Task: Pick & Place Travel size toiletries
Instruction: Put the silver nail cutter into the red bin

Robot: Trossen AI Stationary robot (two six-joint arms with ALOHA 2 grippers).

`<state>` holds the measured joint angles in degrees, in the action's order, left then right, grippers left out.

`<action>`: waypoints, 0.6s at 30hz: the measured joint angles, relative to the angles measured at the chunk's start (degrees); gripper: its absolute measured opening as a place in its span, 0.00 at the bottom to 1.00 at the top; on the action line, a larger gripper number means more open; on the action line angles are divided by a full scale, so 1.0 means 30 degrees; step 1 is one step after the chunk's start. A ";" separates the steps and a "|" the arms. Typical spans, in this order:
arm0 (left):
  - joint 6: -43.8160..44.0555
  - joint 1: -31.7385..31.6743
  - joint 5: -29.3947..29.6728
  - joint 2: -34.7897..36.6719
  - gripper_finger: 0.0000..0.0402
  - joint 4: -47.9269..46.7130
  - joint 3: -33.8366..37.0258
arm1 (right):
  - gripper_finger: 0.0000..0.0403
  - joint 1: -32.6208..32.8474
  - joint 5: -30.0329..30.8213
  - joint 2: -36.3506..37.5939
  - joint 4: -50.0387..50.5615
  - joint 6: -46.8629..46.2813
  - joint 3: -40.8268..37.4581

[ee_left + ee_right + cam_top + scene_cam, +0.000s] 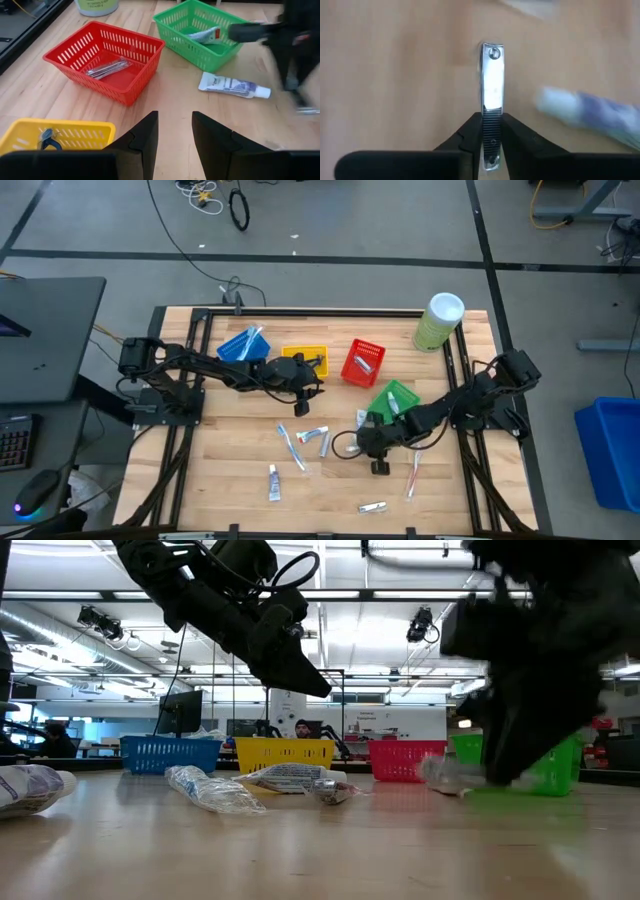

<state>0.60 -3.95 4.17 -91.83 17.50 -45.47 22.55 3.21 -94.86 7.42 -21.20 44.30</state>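
Pale wooden desk [230, 480] under both dark arms, open workshop floor all around. Along the far half, a row of small bins: blue bin [243, 345], yellow bin [305, 357], red bin [363, 363], then green bin [398, 398] set a little nearer. Tall pale-green canister [438, 321] upright at the far right corner.

Right tool [380, 465] low over the wood, just in front of the green bin. Fingers clamped from both sides on the ribbed end of a silver nail clipper [492, 85], the rest of it jutting forward past the fingertips. Lifted or resting on the desk: cannot tell. Blurred white-and-blue tube [585, 112] lying just beside it.

Left tool [175, 117] hovering by the yellow bin, fingers apart, nothing between them.

Other toiletries scattered on the near half of the desk: thin toothbrush [292, 446], short white tube [273, 481], small silvery piece [373, 506] near the front edge, all well apart. Slim silvery items [107, 67] inside the red bin, a red-marked tube [205, 35] inside the green bin, a white toothpaste tube [232, 85] flat on the wood in front of that bin.
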 joint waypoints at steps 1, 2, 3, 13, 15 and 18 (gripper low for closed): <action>0.0000 0.0000 0.0062 0.0000 0.31 0.0000 0.0000 | 0.16 -0.0002 -0.0263 0.0143 -0.0031 0.0348 0.0232; 0.0000 0.0000 0.0160 0.0000 0.31 0.0000 0.0000 | 0.16 -0.0040 -0.0388 0.0285 -0.0022 0.0820 0.0440; 0.0000 0.0000 0.0237 0.0000 0.31 0.0007 0.0000 | 0.17 -0.0124 -0.0291 0.0469 0.0065 0.1323 0.0565; 0.0000 0.0000 0.0463 0.0000 0.31 -0.0007 0.0000 | 0.17 -0.2665 0.7147 0.3373 0.2008 0.4747 0.1346; 0.0000 0.0000 0.0471 0.0000 0.31 0.0002 0.0000 | 0.17 -0.3580 0.9385 0.3664 0.2416 0.4797 0.1353; 0.0000 0.0000 0.0471 0.0000 0.31 -0.0005 0.0000 | 0.17 -0.5177 1.1489 0.3725 0.2815 0.4761 0.1353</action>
<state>0.60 -3.95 5.58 -91.83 17.48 -45.47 7.02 37.67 -83.68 15.87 -6.92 48.36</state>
